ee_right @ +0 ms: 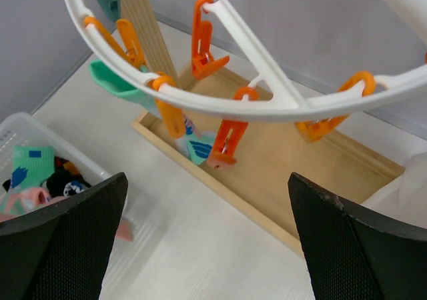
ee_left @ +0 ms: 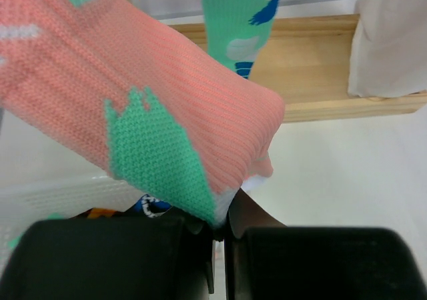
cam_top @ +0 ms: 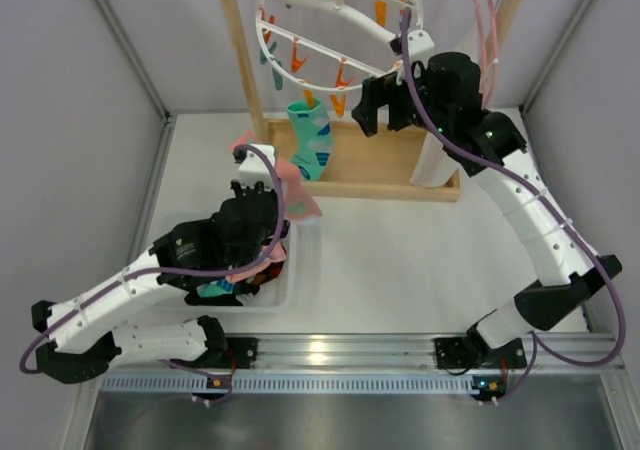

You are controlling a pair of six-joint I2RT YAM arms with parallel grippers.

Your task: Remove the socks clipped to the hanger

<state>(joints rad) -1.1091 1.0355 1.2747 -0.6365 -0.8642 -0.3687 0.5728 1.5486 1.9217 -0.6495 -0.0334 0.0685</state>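
The white ring hanger (cam_top: 340,25) hangs from the wooden rack, with orange and teal pegs; it also shows in the right wrist view (ee_right: 267,103). One teal-green sock (cam_top: 312,142) hangs clipped at its near side and shows in the left wrist view (ee_left: 233,20). My left gripper (cam_top: 268,192) is shut on a pink sock with green patches (ee_left: 133,100), held above the bin's far right corner; the jaws (ee_left: 223,227) pinch its edge. My right gripper (cam_top: 385,105) is open and empty, just under the ring's right rim (ee_right: 210,247).
A white bin (cam_top: 292,280) on the left holds several loose socks (ee_right: 40,173). The wooden rack's base tray (cam_top: 380,170) lies behind it. A white garment (cam_top: 432,165) and a thin pink hanger (cam_top: 487,30) hang at the right of the rack.
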